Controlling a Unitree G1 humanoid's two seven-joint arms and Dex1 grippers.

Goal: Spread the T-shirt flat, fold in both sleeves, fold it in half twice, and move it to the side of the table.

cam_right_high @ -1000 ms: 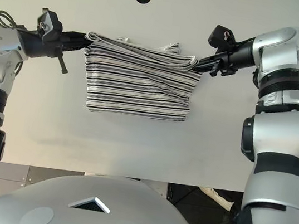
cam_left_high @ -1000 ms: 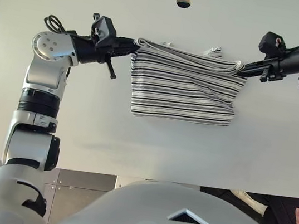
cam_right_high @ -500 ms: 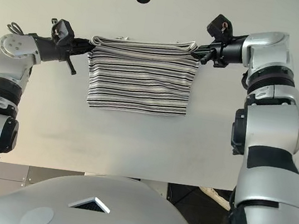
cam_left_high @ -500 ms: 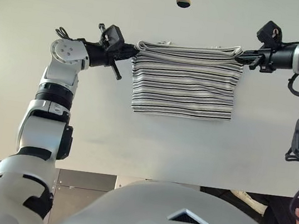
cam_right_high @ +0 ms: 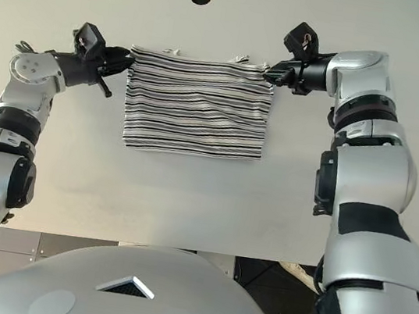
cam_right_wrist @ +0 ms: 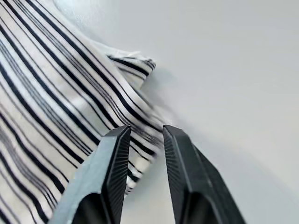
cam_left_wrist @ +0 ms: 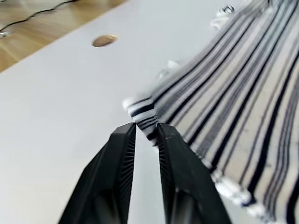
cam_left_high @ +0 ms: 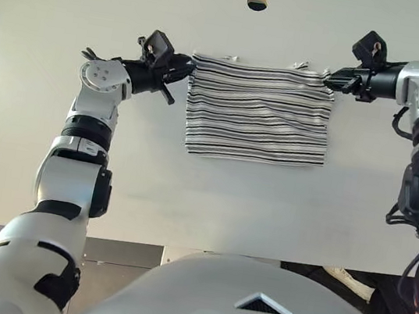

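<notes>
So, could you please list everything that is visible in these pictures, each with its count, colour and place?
T-shirt: one, black and white stripes, folded, lying flat on the far middle of the table.
Table: one, white, under the T-shirt.
Hole: one, round, dark, in the table beyond the T-shirt.
Floor: brown wood, past the table's edge.
Left gripper: one, black, open, at the T-shirt's far left corner.
Right gripper: one, black, open, at the T-shirt's far right corner.
</notes>
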